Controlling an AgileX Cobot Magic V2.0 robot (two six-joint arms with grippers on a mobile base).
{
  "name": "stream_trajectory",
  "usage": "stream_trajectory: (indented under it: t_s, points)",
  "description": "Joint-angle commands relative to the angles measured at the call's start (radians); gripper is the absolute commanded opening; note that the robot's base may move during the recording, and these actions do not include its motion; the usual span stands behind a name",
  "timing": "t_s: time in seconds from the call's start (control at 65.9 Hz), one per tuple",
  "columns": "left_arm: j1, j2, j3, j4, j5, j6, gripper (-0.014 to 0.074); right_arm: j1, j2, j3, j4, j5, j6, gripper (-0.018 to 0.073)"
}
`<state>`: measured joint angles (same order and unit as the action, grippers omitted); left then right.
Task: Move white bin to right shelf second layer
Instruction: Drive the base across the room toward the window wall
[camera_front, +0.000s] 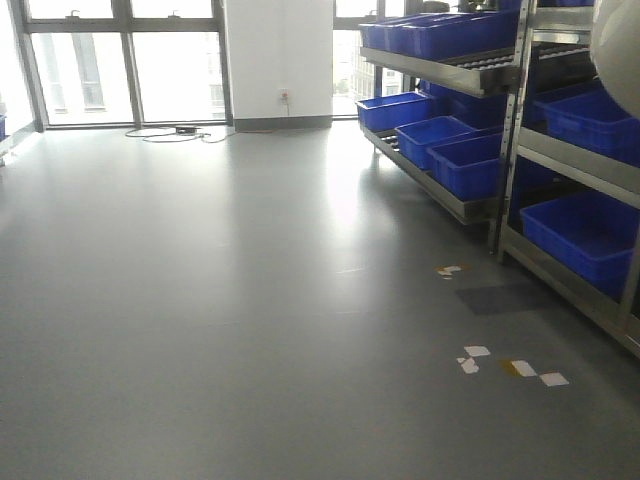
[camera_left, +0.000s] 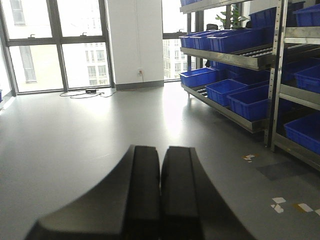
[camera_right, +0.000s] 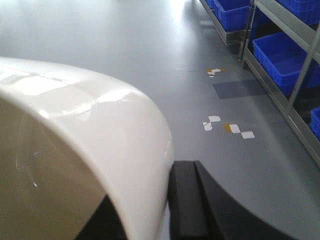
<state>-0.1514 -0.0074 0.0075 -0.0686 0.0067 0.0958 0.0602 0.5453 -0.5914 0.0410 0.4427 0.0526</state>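
My right pincer (camera_right: 150, 212) clamped the white bin (camera_right: 100, 130) by its wall; my left pincer (camera_left: 161, 195) sat closed, empty. I judged the glossy plastic might slip, or clip the shelf upright (camera_front: 512, 130).

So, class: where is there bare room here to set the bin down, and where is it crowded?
Bare: the wide floor from the windows to the racks, including the taped patch. A strip of rollers shows free beside the upper crates. Crowded: the other rack levels in view, filled with blue crates. The bin would fit the floor easily.
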Motion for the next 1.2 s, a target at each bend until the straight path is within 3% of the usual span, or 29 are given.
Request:
stream_trajectory:
  t_s: [0.0,1.184]
  points:
    - [-0.002,-0.013,0.033,-0.005,-0.087,-0.007,0.0085,-0.006,0.003,-0.031,-0.003,-0.100,-0.003,0.0024]
    - [-0.002,-0.013,0.033,-0.005,-0.087,-0.007,0.0085,-0.006,0.003,-0.031,-0.003,-0.100,-0.003,0.0024]
